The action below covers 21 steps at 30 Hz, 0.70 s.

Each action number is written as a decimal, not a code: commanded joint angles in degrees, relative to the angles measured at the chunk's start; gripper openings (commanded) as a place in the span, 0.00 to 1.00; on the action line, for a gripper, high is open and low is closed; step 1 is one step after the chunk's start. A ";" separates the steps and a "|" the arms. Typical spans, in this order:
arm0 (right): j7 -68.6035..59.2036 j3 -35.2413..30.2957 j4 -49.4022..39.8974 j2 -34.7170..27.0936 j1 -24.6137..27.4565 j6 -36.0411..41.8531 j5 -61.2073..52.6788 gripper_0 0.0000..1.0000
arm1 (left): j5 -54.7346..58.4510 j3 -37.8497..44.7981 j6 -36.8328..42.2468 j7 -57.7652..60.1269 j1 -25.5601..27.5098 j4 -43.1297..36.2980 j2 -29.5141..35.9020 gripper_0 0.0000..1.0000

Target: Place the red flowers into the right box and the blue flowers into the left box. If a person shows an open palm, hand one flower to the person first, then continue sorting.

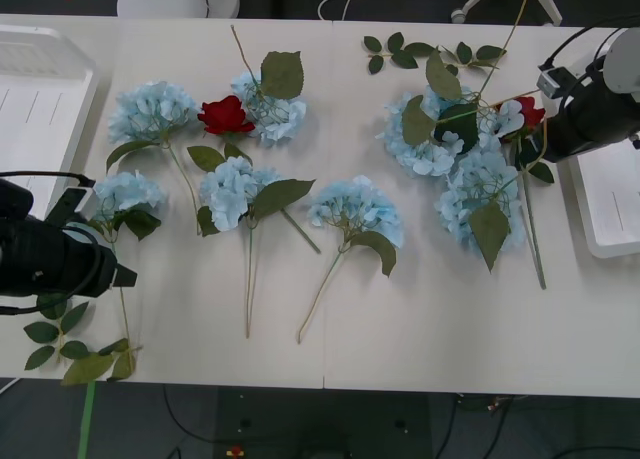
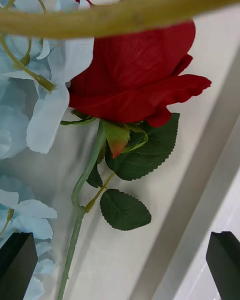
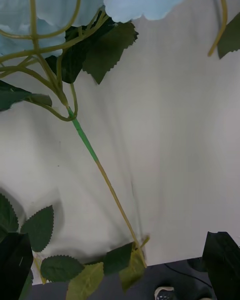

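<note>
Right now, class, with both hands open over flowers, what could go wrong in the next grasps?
1. The right hand hovers over the red rose, which is tangled among blue hydrangeas; lifting it may drag them along.
2. The left hand faces a thin stem lying flat; its fingers may miss it.

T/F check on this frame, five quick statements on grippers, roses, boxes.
1. The right gripper is open above a red rose. True.
2. The left gripper is shut on a blue hydrangea stem. False: its fingers are apart, stem loose between them.
3. A second red rose lies among hydrangeas on the table's left half. True.
4. The right box already holds a red rose. False: none lies in it.
5. A person's open palm is over the table. False.
</note>
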 commanded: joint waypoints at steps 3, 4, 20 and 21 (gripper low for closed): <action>-1.32 -1.49 2.79 3.21 -2.95 -2.98 1.56 1.00 | -3.40 -5.67 -2.21 -2.88 -5.97 5.45 -2.98 1.00; -1.15 -1.49 3.40 3.74 -2.95 -3.59 1.83 1.00 | -3.58 -6.55 -2.29 -2.88 -6.68 6.16 -3.34 1.00; -1.06 -1.49 8.24 9.01 -2.86 -9.22 4.20 1.00 | -7.36 -16.31 -6.95 -3.23 -12.65 16.00 -8.96 1.00; -1.06 -1.49 8.50 9.19 -2.86 -9.39 4.29 1.00 | -7.53 -16.66 -7.30 -3.32 -12.74 16.26 -9.05 1.00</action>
